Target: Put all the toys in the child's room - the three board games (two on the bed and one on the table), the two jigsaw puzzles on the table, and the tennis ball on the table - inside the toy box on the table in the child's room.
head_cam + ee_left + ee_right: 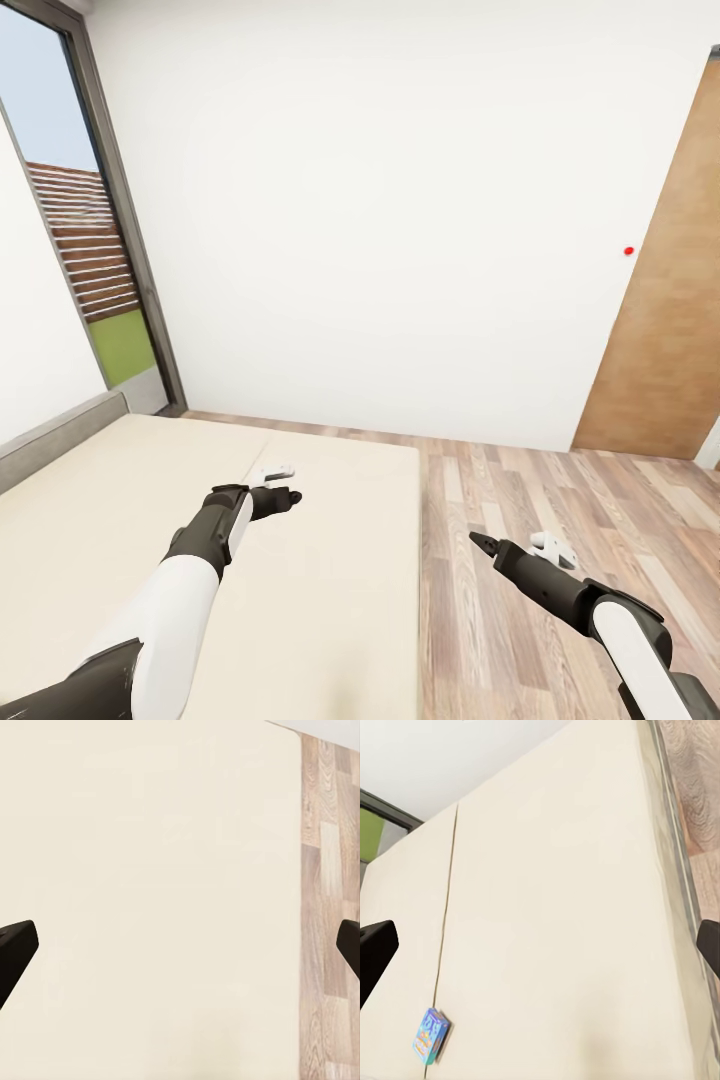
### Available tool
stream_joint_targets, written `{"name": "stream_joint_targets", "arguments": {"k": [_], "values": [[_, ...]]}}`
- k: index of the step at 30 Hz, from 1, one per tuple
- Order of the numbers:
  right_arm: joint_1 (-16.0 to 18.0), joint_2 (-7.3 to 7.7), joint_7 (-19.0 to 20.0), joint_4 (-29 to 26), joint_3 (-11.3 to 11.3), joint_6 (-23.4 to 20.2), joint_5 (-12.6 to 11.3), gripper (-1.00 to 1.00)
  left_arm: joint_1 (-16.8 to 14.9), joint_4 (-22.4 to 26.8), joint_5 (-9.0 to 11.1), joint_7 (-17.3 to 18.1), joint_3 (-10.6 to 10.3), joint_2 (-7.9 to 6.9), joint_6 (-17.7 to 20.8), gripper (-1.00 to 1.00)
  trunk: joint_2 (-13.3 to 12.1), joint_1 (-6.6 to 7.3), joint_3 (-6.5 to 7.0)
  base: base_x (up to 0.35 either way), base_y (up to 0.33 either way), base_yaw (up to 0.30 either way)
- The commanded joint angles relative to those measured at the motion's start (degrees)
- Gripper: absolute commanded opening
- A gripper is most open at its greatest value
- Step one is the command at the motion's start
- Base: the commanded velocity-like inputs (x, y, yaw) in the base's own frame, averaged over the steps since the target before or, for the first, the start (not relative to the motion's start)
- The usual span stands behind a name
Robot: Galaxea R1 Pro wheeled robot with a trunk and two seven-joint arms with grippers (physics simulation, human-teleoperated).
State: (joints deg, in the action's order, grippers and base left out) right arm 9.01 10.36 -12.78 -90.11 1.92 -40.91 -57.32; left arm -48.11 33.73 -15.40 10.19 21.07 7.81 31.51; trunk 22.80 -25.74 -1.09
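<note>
Head view: low wide bed (330, 600) with beige cover and grey headboard, set against a plain white wall (400, 200). Tall window (90, 260) beyond the head of the bed, wooden door (670, 330) off past the foot side, plank floor (560, 560) alongside the bed. Left pincer (283, 484) hanging over the bed's middle, right pincer (500, 548) out over the floor just beside the bed's edge. Too small here to tell how far either is spread.

Left wrist view: bare beige mattress below, strip of floor along the bed's edge. Two dark fingertips (15, 949) at opposite borders of the picture, spread wide, nothing between them.

Right wrist view: broad stretch of the bed, crossed by a seam. Small blue board game (431, 1035) lying flat on the mattress right beside that seam, well apart from the bed's floor-side edge. Dark fingertips (373, 952) again wide apart and empty.

Judgement on handling: flat printed box, probably light and stiff, smooth faces likely slippery. Resting flush on a soft cover, so best taken across the two long edges or by a short end, pressing slightly into the mattress to get under it
</note>
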Motion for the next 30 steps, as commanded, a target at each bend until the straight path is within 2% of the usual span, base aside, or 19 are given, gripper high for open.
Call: {"name": "stream_joint_targets", "arguments": {"k": [1, 14, 30], "values": [[0.0, 0.01, -0.5, -0.1, 0.0, -0.2, -0.6, 1.00, -0.1, 0.1, -0.6, 0.5, 0.5, 0.09, 0.3, 1.00, 0.1, -0.04, -0.11, 0.000, 0.003, -0.074], [0.1, 0.01, -0.5, -0.1, 0.0, -0.2, -0.6, 1.00, -0.1, 0.1, -0.6, 0.5, 0.5, 0.07, 0.3, 1.00, 0.1, -0.04, -0.11, 0.007, 0.043, -0.175], [0.0, 0.01, -0.5, -0.1, 0.0, -0.2, -0.6, 1.00, -0.1, 0.1, -0.6, 0.5, 0.5, 0.09, 0.2, 1.00, 0.1, -0.04, -0.11, 0.016, 0.042, -0.022]]}}
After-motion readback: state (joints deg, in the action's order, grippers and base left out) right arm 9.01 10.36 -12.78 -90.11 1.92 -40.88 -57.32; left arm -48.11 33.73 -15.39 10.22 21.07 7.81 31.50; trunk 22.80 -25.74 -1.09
